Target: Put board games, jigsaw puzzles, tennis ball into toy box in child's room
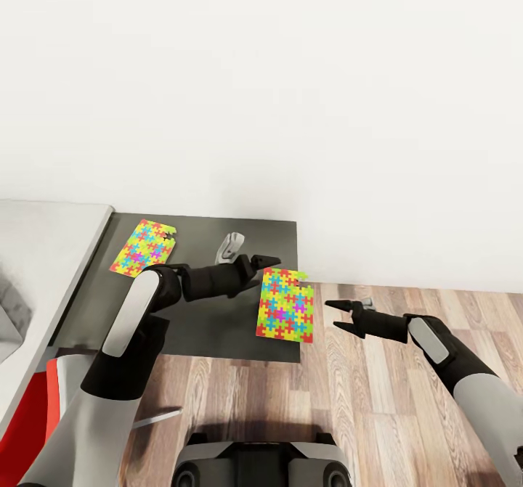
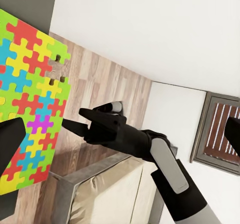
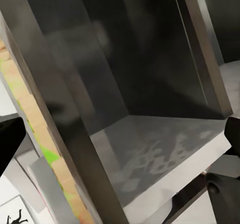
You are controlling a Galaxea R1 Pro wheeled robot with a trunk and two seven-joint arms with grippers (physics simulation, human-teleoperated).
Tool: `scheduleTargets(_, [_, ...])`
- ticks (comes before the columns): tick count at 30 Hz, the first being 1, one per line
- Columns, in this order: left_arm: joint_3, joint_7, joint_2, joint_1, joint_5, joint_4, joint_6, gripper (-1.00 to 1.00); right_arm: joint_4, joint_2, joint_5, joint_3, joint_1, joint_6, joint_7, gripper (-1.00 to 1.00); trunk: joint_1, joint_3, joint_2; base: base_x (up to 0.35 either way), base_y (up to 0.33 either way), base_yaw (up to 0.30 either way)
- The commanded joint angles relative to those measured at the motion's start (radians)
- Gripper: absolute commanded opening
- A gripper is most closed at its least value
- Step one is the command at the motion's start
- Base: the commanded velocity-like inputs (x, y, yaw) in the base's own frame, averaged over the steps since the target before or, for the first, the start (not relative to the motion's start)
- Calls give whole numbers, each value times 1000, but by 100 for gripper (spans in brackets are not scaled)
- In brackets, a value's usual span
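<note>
Head view: a dark table [image 1: 218, 327] is seen against the white wall [image 1: 327, 73], with a wood floor [image 1: 392, 371] to its right and a grey bed [image 1: 36, 255] edge to its left. Two jigsaw puzzles are visible. One puzzle [image 1: 144, 247] lies flat at the table's far left corner. The second puzzle [image 1: 286, 305] is at the table's right edge, lying flat and overhanging it, and is met by the tip of the left gripper [image 1: 263, 262] at its top left corner. A firm hold cannot be confirmed from this view. A small grey object [image 1: 232, 244] is seen on the table just behind the left arm; what it is cannot be told.

The right gripper [image 1: 340, 314] is held over the floor, just right of the second puzzle and apart from it, fingers spread wide and empty.

Left wrist view: the second puzzle [image 2: 30, 99] is shown close up, with a dark fingertip [image 2: 10, 139] overlapping its face. The opposite finger [image 2: 232, 131] is at the far frame edge, so the jaws are set wide. The right gripper [image 2: 75, 120] is also caught here, fingers parted, above the floor [image 2: 105, 94], with a beige piece of furniture [image 2: 105, 194] below it.

Right wrist view: a dark box-like frame [image 3: 135, 84] with a pale mottled surface [image 3: 160, 154] is seen at close range. Dark fingertips [image 3: 10, 139] sit at opposite frame edges, confirming the wide opening.
</note>
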Motion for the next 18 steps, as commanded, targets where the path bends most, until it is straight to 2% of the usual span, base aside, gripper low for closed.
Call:
scheduleTargets(1, [1,10,0,-1,9,-1,1,100,0,-1,0,4,-1,1,4,100,1,-1,-2,0,0,0])
scheduleTargets(18, [1,10,0,-1,9,-1,1,100,0,5,3,4,0,1,4,100,1,-1,-2,0,0,0])
